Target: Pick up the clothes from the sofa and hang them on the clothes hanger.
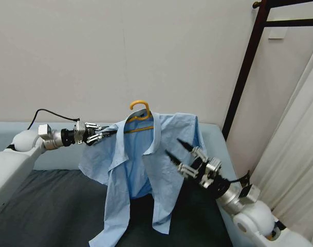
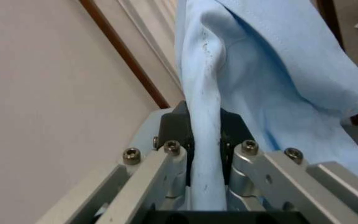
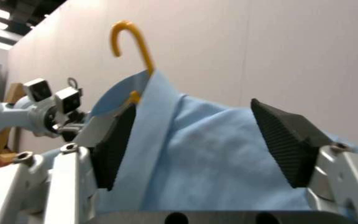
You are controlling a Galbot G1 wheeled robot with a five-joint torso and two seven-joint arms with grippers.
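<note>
The left hand [image 1: 109, 134] is closed on a fold of the light blue shirt [image 1: 146, 164] at one shoulder, with its arm stretched in from the left at about collar height. In the left wrist view the cloth is seen pinched between the two dark pads [image 2: 171, 123] and running straight up out of them. The right hand [image 1: 174, 148] is held open, its fingers spread, reaching up from the lower right and lower than the left hand. Its tips are placed just beside the shirt's other front edge. In the right wrist view its ribbed black pads [image 3: 285, 140] are seen well apart, with the blue cloth lying beyond them; whether the cloth is touched cannot be told. The shirt is draped on a yellow hanger [image 1: 140, 108], whose hook is seen rising above the collar, free against the pale wall [image 1: 120, 51]. The shirt is unbuttoned, its front panels parted, and it is held up in the air above the dark seat of the sofa [image 1: 43, 206]. Whether the hem reaches the seat cannot be told. The sofa's light blue backrest is seen behind the shirt. A dark wooden clothes rack [image 1: 246, 72] is seen to the right, its post apart from the shirt.
</note>
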